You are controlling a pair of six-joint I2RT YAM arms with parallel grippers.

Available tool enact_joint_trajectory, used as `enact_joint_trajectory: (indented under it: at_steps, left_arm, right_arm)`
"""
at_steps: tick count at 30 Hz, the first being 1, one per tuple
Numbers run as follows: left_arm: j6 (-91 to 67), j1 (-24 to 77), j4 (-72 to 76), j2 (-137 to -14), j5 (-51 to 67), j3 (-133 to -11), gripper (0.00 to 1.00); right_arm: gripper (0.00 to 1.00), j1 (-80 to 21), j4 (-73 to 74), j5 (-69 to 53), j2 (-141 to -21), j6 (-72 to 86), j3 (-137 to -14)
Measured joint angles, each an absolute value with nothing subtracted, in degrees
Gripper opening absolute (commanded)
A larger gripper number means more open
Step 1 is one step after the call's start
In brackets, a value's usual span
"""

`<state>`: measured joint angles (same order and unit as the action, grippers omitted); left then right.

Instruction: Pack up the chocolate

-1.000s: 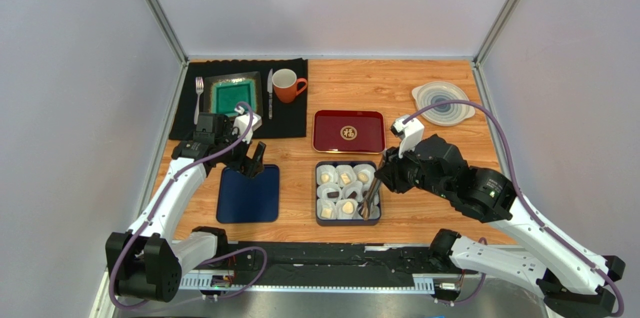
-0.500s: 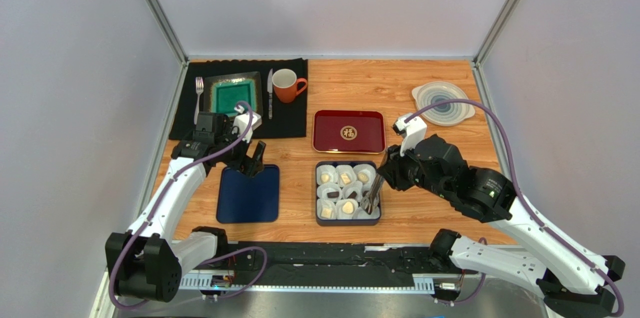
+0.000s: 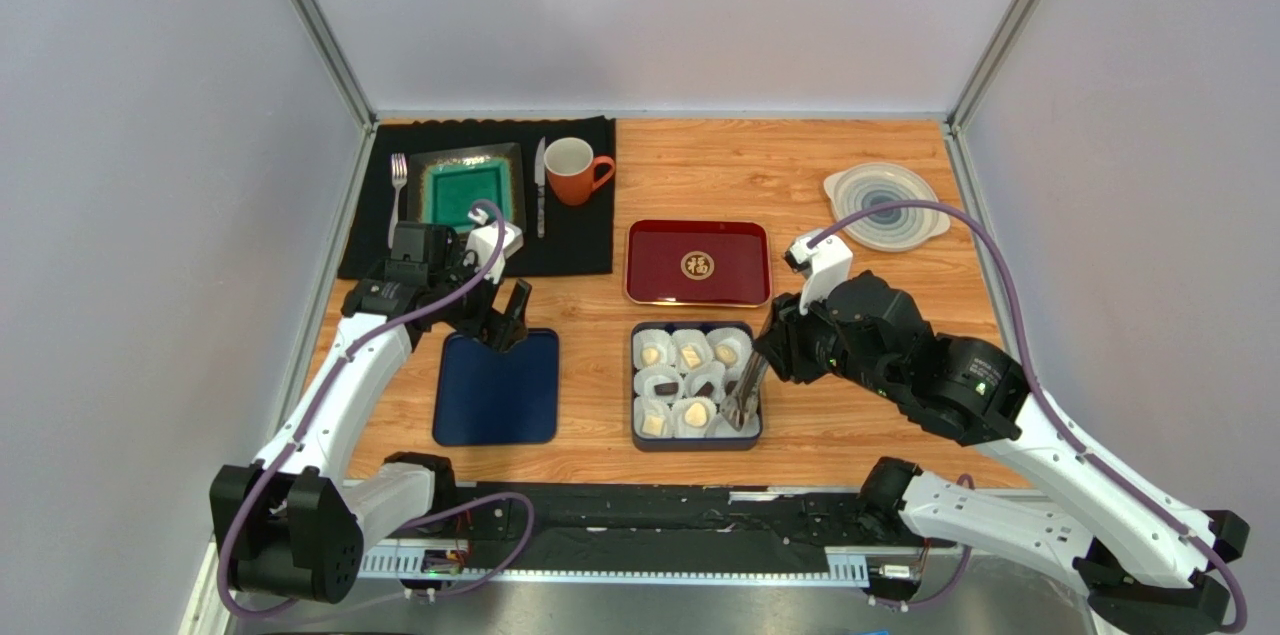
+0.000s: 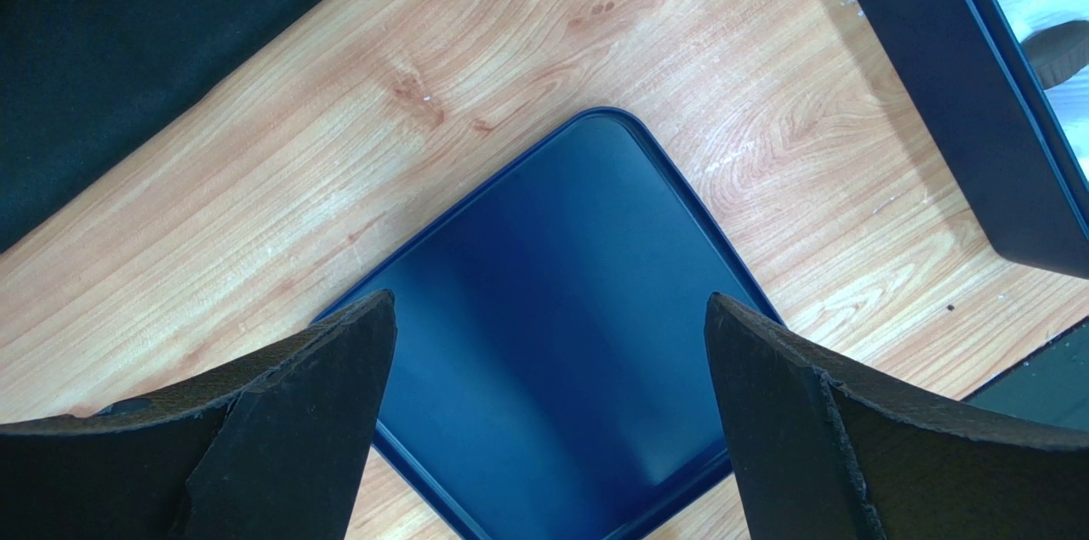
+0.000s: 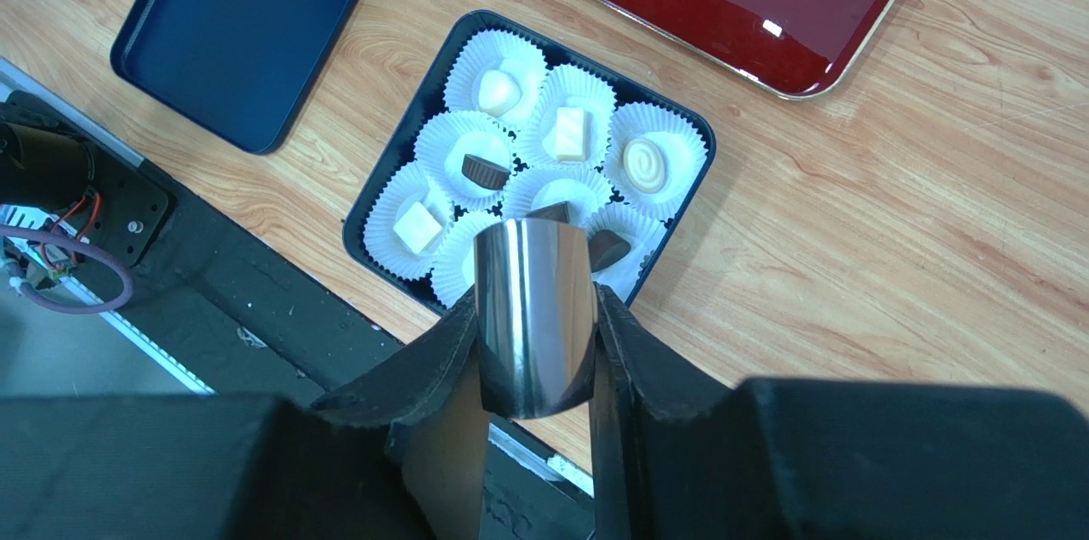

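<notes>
A dark blue box (image 3: 640, 434) holds several white paper cups with chocolates in them, cream-white ones (image 5: 571, 132) and dark brown ones (image 5: 483, 170). My right gripper (image 3: 762, 359) is shut on shiny metal tongs (image 5: 534, 311). The tongs point down over the box's front right cups, and a dark chocolate (image 5: 607, 247) shows beside their tip. Whether the tongs grip a chocolate is hidden. My left gripper (image 3: 508, 323) is open and empty, and hangs over the far edge of the flat blue lid (image 4: 563, 336). The lid also shows in the top view (image 3: 498, 388), left of the box.
A red lacquer tray (image 3: 699, 262) lies just behind the box. A black mat (image 3: 586, 238) at the back left carries a green plate (image 3: 461, 190), fork, knife and orange mug (image 3: 571, 170). A round clear lid (image 3: 887, 205) lies at the back right.
My right gripper with the tongs has hardly moved over the box's front right corner. The left arm has not moved.
</notes>
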<state>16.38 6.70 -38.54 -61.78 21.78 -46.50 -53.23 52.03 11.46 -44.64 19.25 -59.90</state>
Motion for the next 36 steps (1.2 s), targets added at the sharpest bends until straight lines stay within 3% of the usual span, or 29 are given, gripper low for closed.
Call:
enact_joint_trajectory:
  at_steps: [14, 25, 36]
  left_arm:
    - [16.4, 6.7, -38.5, -61.8, 21.8, -46.5, 0.99]
    - [16.4, 6.7, -38.5, -61.8, 21.8, -46.5, 0.99]
    - [16.4, 6.7, -38.5, -61.6, 21.8, -46.5, 0.99]
  right_arm:
    - [0.34, -53.2, 52.0, 11.5, -44.6, 19.7, -59.9]
    - [0.09, -53.2, 52.2, 17.6, -44.7, 19.6, -61.4]
    - [0.05, -52.5, 51.1, 38.4, -46.5, 18.2, -63.2]
